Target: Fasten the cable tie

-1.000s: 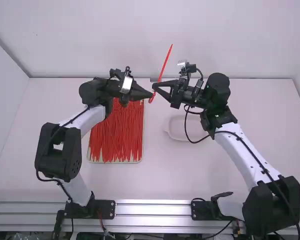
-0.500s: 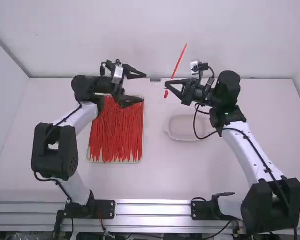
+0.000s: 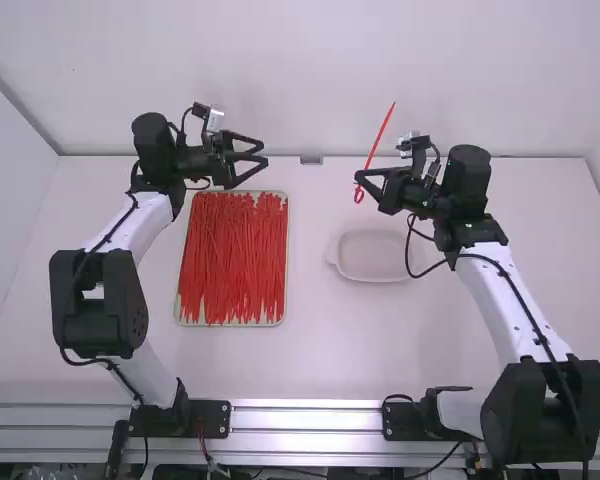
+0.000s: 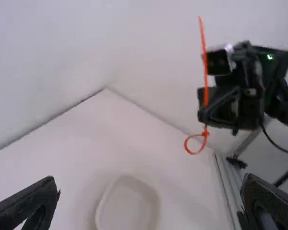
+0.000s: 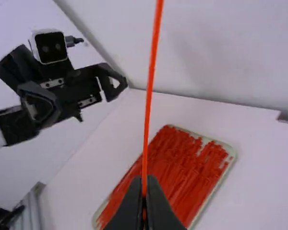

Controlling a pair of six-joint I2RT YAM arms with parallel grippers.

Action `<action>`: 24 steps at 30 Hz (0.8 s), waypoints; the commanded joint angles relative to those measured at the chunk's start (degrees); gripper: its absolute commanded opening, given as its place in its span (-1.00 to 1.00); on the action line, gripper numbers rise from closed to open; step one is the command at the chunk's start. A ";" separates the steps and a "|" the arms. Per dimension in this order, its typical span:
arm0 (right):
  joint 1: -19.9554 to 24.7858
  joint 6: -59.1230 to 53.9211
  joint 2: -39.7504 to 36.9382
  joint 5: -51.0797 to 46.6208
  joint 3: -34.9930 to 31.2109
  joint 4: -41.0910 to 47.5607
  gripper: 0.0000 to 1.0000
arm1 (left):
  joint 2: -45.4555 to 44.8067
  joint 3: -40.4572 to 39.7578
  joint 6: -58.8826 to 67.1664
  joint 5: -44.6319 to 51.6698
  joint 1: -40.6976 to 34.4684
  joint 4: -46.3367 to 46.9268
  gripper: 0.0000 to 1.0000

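Left gripper [image 3: 263, 160]: is hanging in the upper left of the high view, above the tray's far edge; its fingers [image 4: 31, 203] are standing wide apart and gripping nothing.
Tray [image 3: 230, 323]: is lying left of centre on the table [image 3: 380, 340].
Spare ties [image 3: 232, 255]: are lying in a red heap inside the tray.
Right gripper [image 3: 359, 181]: is hovering right of centre, above the table, its jaws pinching tight on the cable tie [image 3: 378, 140].
Cable tie: is being held in the air, its small closed loop [image 4: 196, 143] hanging below the fingertips and its tail pointing up and to the right.
Dish [image 3: 342, 262]: is sitting on the table below the loop in the frame.
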State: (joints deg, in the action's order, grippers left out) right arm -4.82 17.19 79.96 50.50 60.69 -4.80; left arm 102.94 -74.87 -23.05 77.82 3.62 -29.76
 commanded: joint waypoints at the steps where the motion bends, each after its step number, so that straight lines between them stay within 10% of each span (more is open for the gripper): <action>1: -0.17 -5.25 -0.50 -5.99 1.44 1.97 -1.00 | -0.94 -2.75 10.43 -7.91 0.02 8.09 0.99; 10: 0.04 -11.78 -0.50 -17.84 1.42 10.14 -1.00 | -0.94 -9.55 24.35 -31.63 -3.39 42.12 0.99; 24: -1.03 -14.34 -0.50 -29.99 -9.94 6.43 -1.00 | -0.94 -9.20 21.16 -56.43 -5.09 62.07 0.99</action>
State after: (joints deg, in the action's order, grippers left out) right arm -5.43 3.03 79.96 24.03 52.82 2.44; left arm 102.96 -83.74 -1.87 25.28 -1.52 31.53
